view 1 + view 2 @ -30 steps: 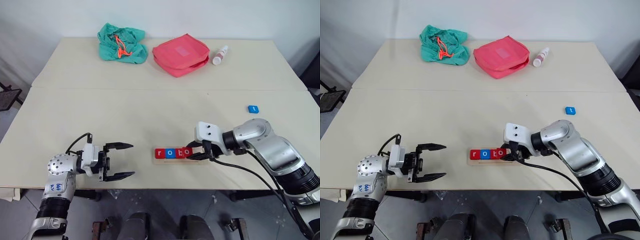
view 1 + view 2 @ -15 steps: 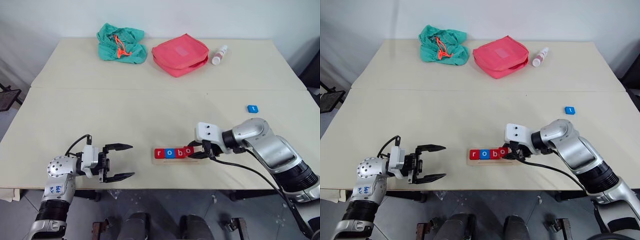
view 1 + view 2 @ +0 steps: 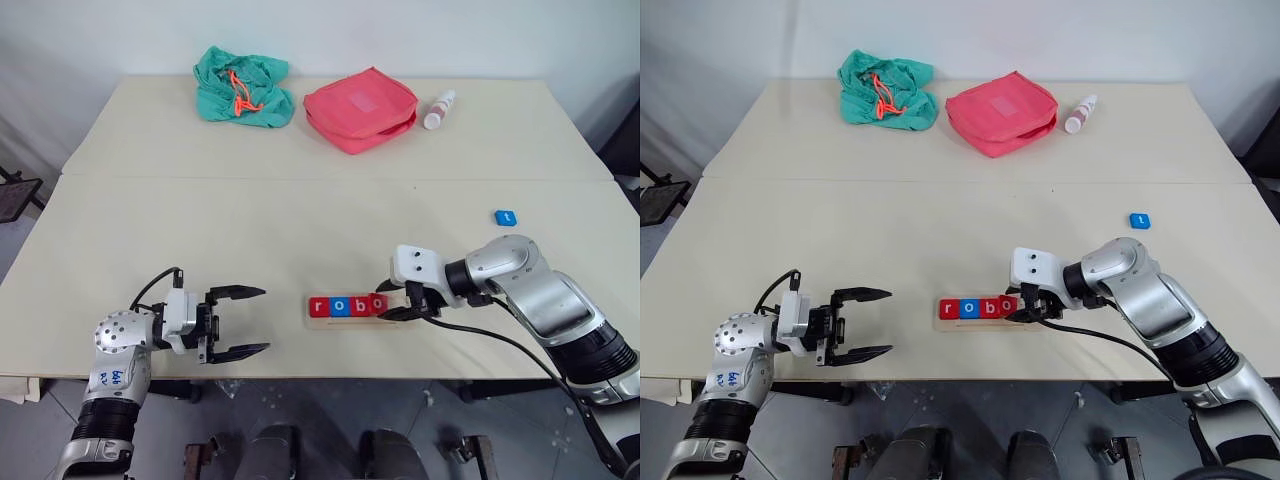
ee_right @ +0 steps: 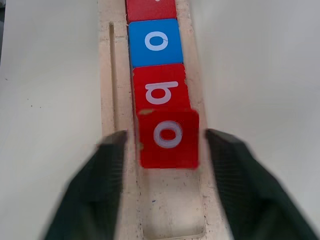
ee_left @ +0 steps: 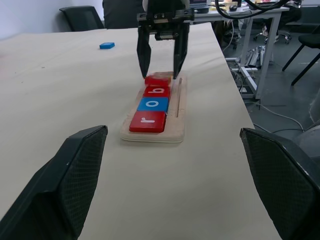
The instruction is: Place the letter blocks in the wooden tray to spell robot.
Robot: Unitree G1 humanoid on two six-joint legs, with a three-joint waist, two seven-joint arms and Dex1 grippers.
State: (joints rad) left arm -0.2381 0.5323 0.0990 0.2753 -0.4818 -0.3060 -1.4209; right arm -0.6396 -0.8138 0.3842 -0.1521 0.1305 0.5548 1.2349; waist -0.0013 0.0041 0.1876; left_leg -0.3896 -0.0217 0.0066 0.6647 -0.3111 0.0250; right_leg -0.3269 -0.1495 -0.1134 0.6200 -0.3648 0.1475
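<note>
- On the pale table (image 3: 300, 220), the long wooden tray (image 3: 345, 321) lies near the front edge.
- At the back: green cloth (image 3: 243, 87), pink pouch (image 3: 360, 108), small bottle (image 3: 439, 109).
- Right gripper (image 4: 160, 150) straddles the red second o (image 4: 168, 137), fingers parted, not touching it; this tile overlaps b (image 4: 161, 91).
- Left gripper (image 3: 238, 321) is open, empty.
- Blue t (image 3: 506, 217) lies well apart, on the right.
</note>
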